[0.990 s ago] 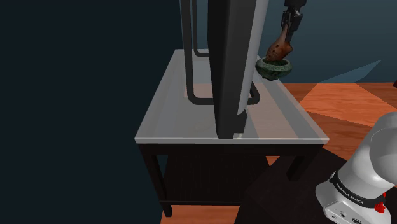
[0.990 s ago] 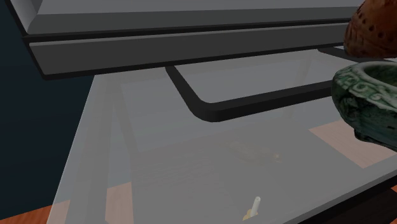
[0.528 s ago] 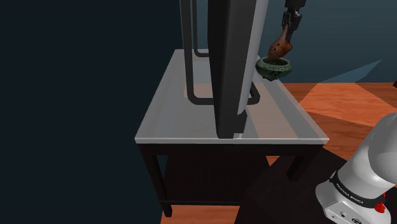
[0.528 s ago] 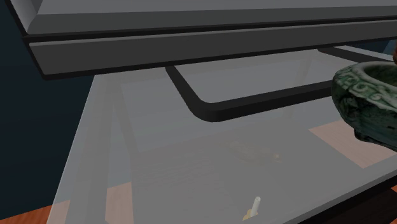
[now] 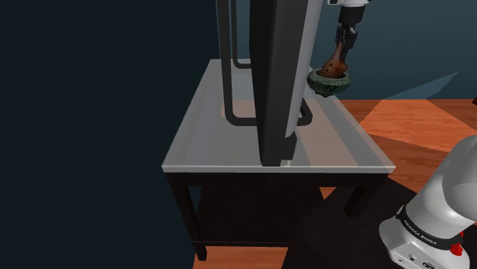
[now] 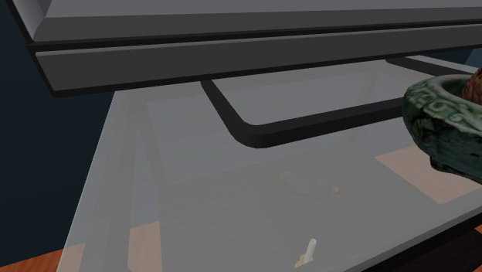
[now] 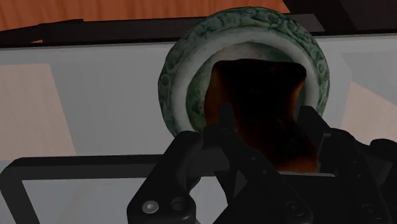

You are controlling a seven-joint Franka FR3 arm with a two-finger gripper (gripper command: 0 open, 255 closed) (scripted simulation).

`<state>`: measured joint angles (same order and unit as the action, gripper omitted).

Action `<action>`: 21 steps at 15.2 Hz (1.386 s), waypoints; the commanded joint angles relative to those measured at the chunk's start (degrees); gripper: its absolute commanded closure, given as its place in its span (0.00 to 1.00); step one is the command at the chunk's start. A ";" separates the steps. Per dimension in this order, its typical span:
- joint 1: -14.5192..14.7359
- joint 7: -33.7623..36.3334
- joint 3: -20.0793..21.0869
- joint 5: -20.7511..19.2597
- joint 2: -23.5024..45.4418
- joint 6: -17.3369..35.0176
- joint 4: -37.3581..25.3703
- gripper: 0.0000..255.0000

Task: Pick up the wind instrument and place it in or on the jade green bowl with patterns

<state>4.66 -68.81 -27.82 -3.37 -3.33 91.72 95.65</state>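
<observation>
Gripping the brown ocarina (image 5: 335, 66), the black gripper (image 5: 343, 42) hangs at approx 1 o'clock in the shoulder view, arm coming down from the top edge. Claw is clamped on the ocarina: in the wrist view both fingers (image 7: 220, 125) press its flanks, w/ the gripper (image 7: 267, 127) straight over the bowl's opening.

Ocarina is roughly upright, its wide end down inside the rim of the green patterned bowl (image 5: 329, 82). Can't tell if it touches the bowl's inner surface. Wrist view has the ocarina (image 7: 257, 95) covering most of the pale interior, w/ the bowl's scroll-carved rim (image 7: 170, 71) ringing it.

Bowl sits at the far corner of the glass-topped table (image 5: 229, 149), just beside the tall dark flat panel (image 5: 274, 76), at the panel's 3 o'clock in the shoulder view. Panel stands on a dark looped base (image 5: 233, 115) near the table's middle.

Second exterior view: bowl (image 6: 436, 116) at 3 o'clock, cut by the edge, w/ a brown sliver of ocarina (image 6: 474, 85) above its rim. Looped base (image 6: 251, 131) lies on the glass (image 6: 178, 209) near centre. A small pale object (image 6: 309, 250) shows at approx 6 o'clock; can't tell what it is.

Robot's white base (image 5: 432, 218) is at 4 o'clock in the shoulder view, wood floor (image 5: 401, 115) beyond the table.
</observation>
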 commanded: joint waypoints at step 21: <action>-0.11 -0.61 -0.19 0.78 1.65 -4.77 -6.30 0.00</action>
<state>4.53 -69.39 -28.01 -2.73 -1.97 87.75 90.34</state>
